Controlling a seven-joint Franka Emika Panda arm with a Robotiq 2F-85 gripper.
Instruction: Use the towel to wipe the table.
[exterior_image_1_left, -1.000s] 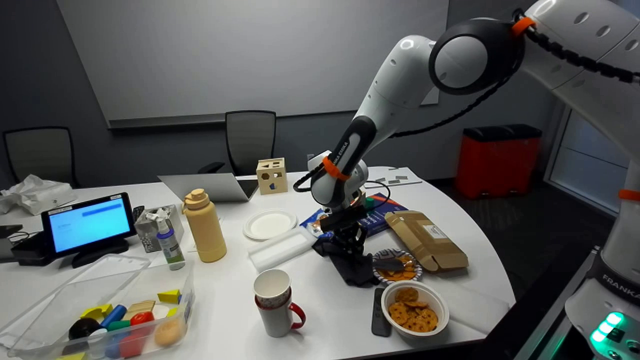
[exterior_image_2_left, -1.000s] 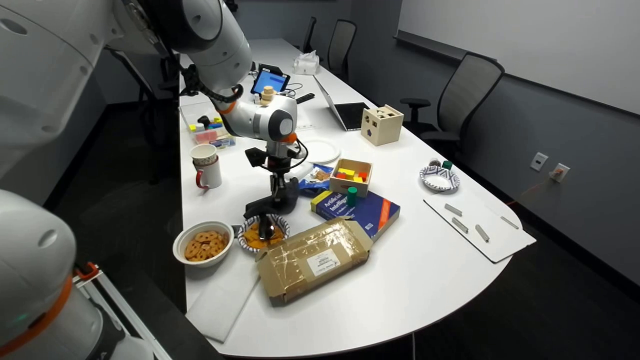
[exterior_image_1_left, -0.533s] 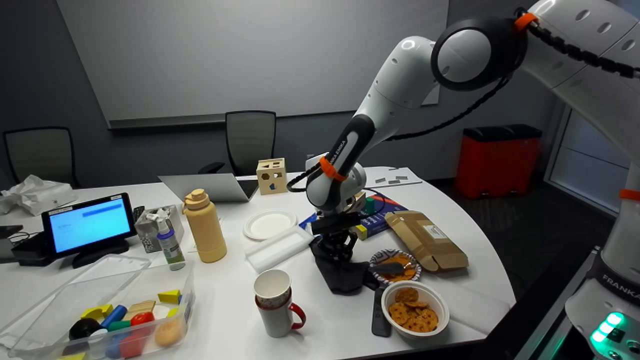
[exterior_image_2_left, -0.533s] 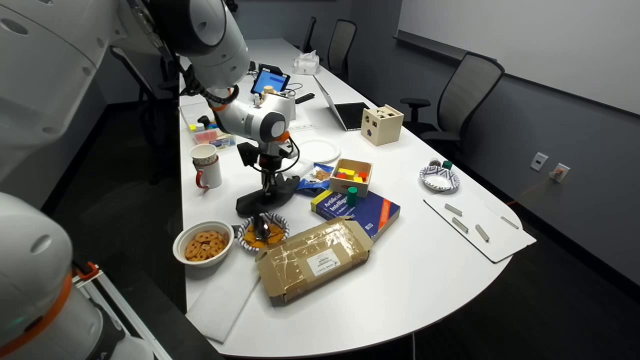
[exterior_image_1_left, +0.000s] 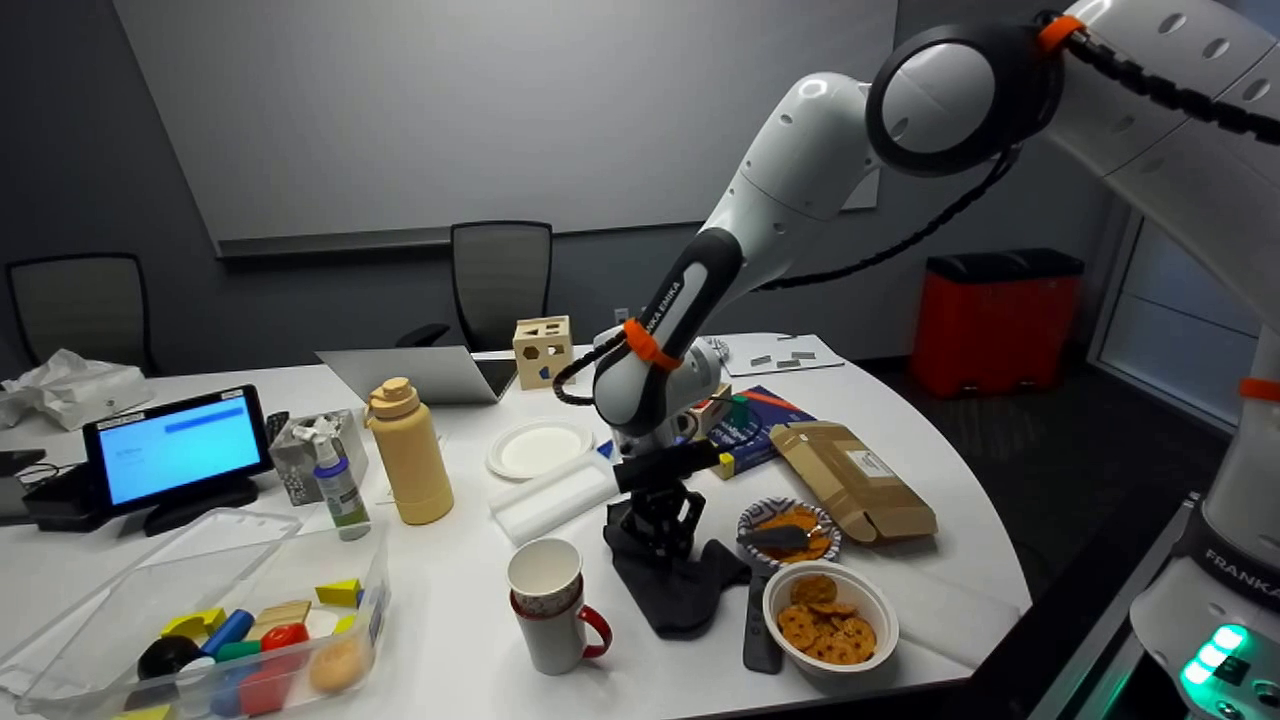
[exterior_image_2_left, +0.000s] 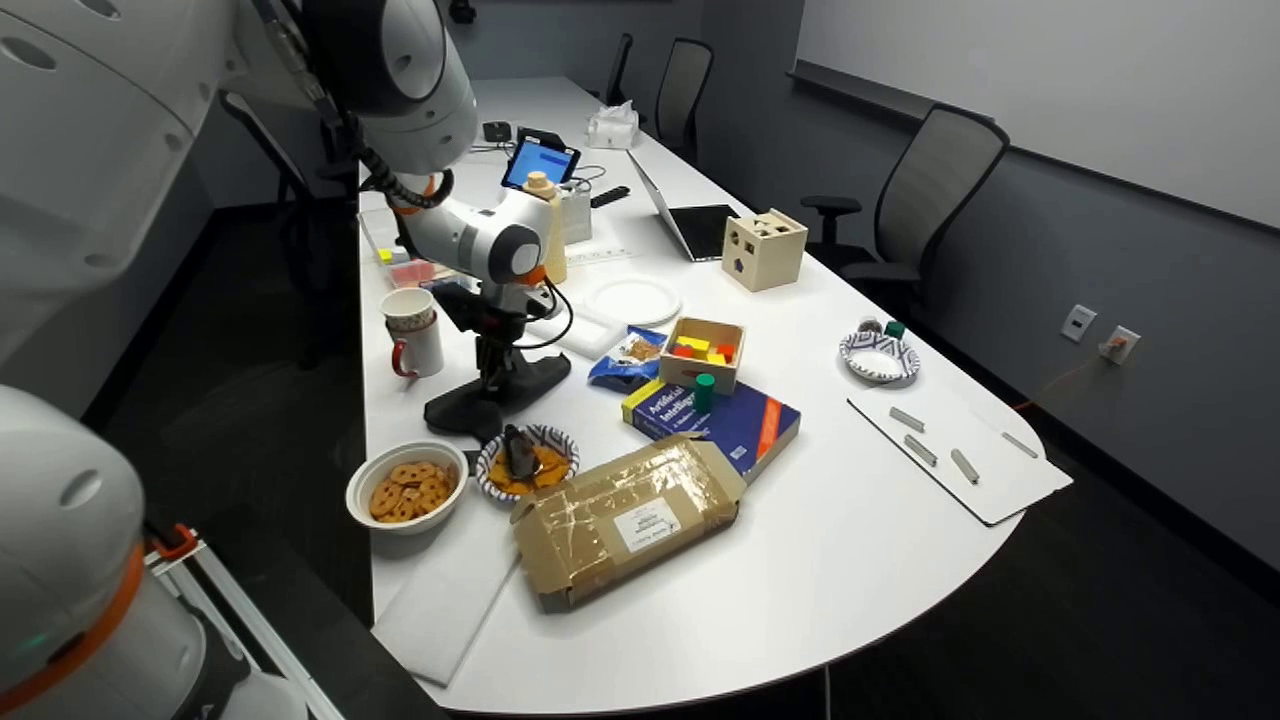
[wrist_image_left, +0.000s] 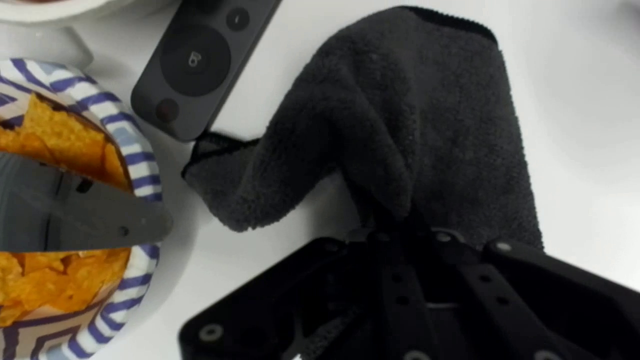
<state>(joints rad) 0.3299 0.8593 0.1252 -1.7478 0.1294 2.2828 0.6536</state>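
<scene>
The dark grey towel (exterior_image_1_left: 678, 602) lies creased and spread on the white table (exterior_image_1_left: 450, 610). It also shows in an exterior view (exterior_image_2_left: 462, 410) and fills the middle of the wrist view (wrist_image_left: 465, 125). My gripper (wrist_image_left: 397, 227) is shut on a bunched fold of the towel, low over the table top, in both exterior views (exterior_image_1_left: 662, 545) (exterior_image_2_left: 495, 385). The fingertips are dark and partly hidden in the cloth. One side of the towel lies flat; a folded strip reaches toward the remote, its corner at or touching the remote's end.
A black remote (wrist_image_left: 200, 65), a patterned chip bowl (wrist_image_left: 142, 160) with a grey utensil, and a cookie bowl (exterior_image_2_left: 357, 500) lie beside the towel. A white mug (exterior_image_1_left: 552, 640) with a cup in it stands on the other side. A cardboard box (exterior_image_2_left: 630, 520) and book (exterior_image_2_left: 720, 430) lie behind.
My gripper has dragged the towel across the table toward the near edge, between the mug and the remote. The towel is now more spread out and further from the chip bowl.
</scene>
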